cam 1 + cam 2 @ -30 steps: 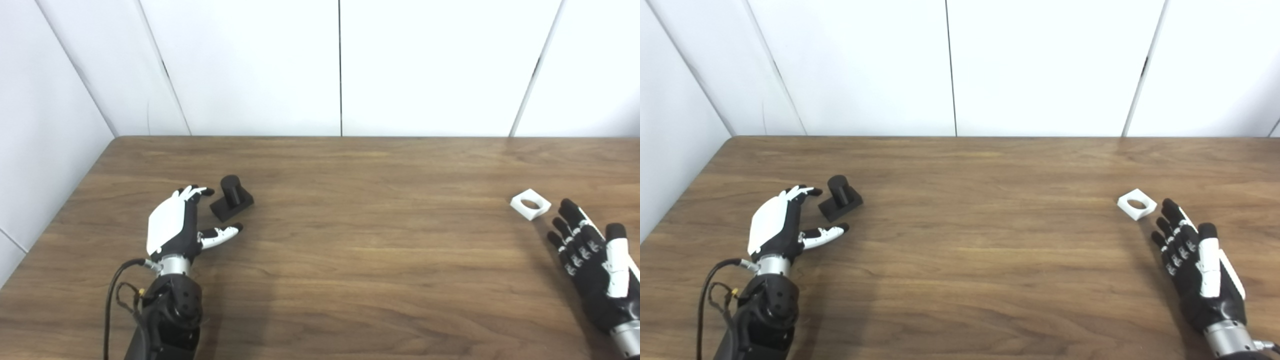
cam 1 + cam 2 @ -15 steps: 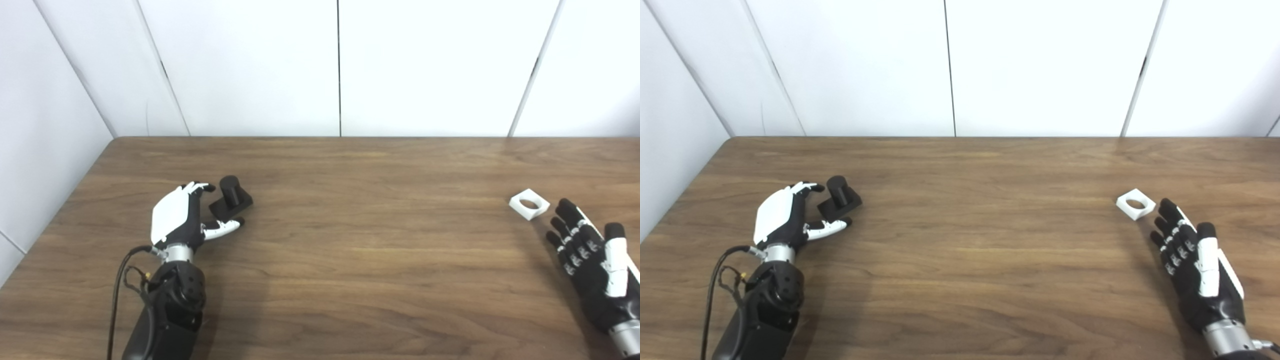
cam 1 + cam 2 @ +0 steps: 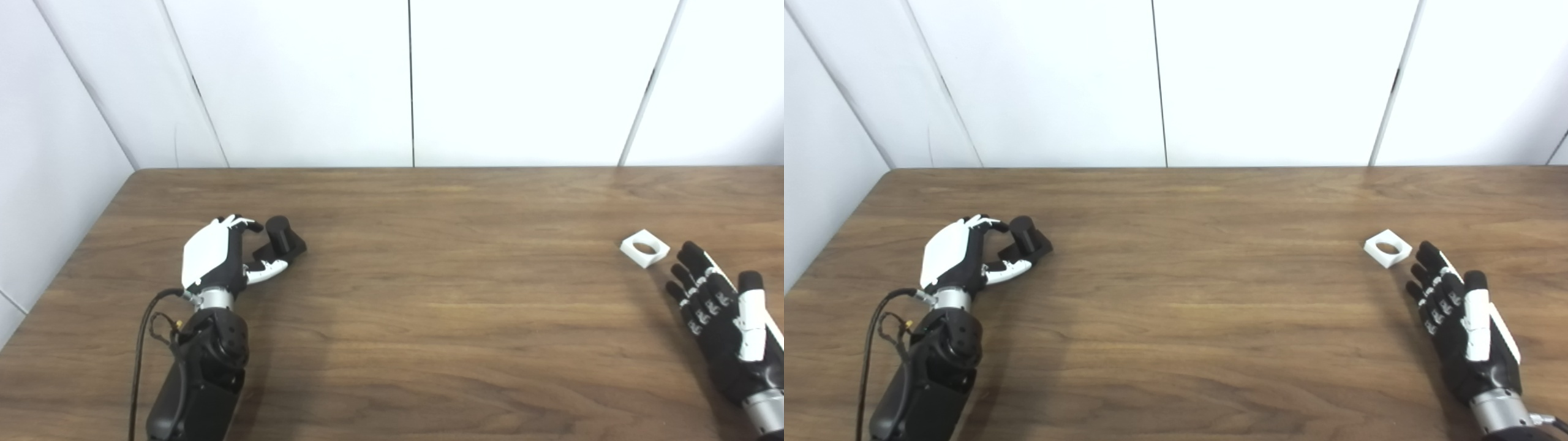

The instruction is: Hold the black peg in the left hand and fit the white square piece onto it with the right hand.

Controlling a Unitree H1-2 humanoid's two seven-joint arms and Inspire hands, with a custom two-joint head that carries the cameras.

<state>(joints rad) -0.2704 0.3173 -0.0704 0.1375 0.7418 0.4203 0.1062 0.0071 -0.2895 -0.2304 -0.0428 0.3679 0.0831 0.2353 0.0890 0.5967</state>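
Note:
The black peg (image 3: 282,236), a short cylinder on a square base, stands on the wooden table (image 3: 429,294) at the left. My left hand (image 3: 215,260) is right against its left side. The fingertips curl by the cylinder and the thumb reaches along the near edge of the base, with the fingers still apart. The white square piece (image 3: 644,248), with a round hole, lies flat at the far right. My right hand (image 3: 723,312) rests open, palm up, just near and right of it, with its fingertips a short gap from the piece.
White wall panels (image 3: 410,79) close off the table's far edge and its left side. Between the two hands lies a wide stretch of bare wood. A black cable (image 3: 142,324) loops beside my left forearm.
My left hand has moved forward and right, from beside the peg to cupping its base, the thumb coming in closer. The right hand has barely moved. The camera has shifted slightly.

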